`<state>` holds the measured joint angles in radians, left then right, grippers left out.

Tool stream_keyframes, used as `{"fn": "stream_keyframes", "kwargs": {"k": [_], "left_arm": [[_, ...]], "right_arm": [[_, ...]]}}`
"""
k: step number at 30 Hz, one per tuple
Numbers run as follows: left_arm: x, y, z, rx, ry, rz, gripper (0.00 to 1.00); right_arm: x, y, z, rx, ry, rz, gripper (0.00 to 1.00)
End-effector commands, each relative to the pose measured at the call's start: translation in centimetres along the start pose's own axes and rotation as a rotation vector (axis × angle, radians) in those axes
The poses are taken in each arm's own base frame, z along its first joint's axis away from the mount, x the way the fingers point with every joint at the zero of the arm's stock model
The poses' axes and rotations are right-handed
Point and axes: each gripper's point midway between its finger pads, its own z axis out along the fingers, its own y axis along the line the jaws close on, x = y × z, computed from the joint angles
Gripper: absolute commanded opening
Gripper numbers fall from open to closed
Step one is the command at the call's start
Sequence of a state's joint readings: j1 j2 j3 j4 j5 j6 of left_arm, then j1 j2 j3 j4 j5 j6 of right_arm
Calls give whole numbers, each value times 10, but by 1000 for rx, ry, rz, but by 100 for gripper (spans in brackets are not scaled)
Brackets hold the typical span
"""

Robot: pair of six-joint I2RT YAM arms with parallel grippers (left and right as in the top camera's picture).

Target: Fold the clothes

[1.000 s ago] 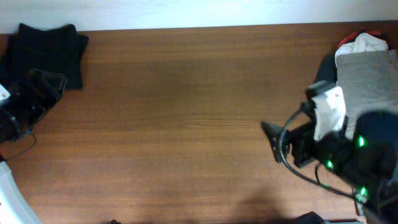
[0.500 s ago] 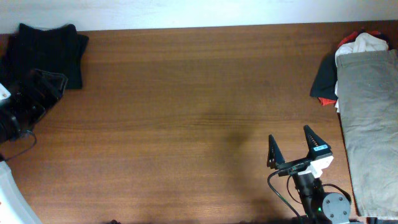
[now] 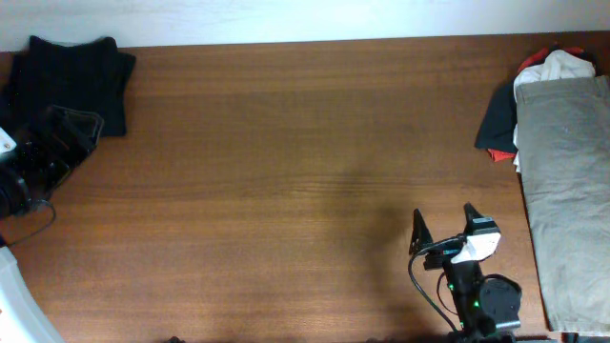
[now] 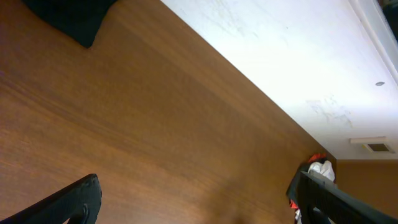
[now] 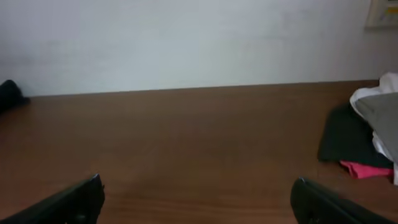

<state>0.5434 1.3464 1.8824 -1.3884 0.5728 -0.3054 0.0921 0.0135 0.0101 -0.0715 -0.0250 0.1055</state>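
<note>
A folded black garment (image 3: 81, 76) lies at the far left corner of the table (image 3: 286, 162); its corner shows in the left wrist view (image 4: 74, 18). A pile of clothes lies at the right edge: a grey garment (image 3: 567, 181) over black (image 3: 496, 119), red and white pieces (image 3: 564, 65). The pile shows in the right wrist view (image 5: 373, 134). My left gripper (image 3: 71, 129) is open and empty just in front of the black garment. My right gripper (image 3: 446, 227) is open and empty near the front edge, left of the grey garment.
A white wall (image 5: 186, 37) runs behind the table's far edge. The right arm's base and cable (image 3: 472, 300) sit at the front edge.
The right arm has drawn back from the clothes pile toward the front edge and now stands open over bare wood. The grey garment lies spread out. The left arm has not moved.
</note>
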Motion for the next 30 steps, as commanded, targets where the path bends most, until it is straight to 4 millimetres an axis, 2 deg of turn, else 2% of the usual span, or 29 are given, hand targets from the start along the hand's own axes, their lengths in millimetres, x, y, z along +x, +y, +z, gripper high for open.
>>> {"fn": "stream_keyframes", "kwargs": {"k": [1, 26, 27, 28, 30], "left_arm": [[0, -3, -2, 9, -6, 24, 99], [0, -3, -2, 9, -6, 24, 99], [1, -3, 2, 12, 9, 25, 99], [6, -8, 2, 23, 17, 39, 99], [37, -35, 0, 85, 66, 118, 99]], "right_arm": [[3, -4, 0, 21, 5, 4, 99], [3, -4, 0, 21, 7, 4, 99], [3, -4, 0, 21, 7, 4, 99], [3, -4, 0, 21, 7, 4, 99], [3, -4, 0, 21, 7, 4, 99]]}}
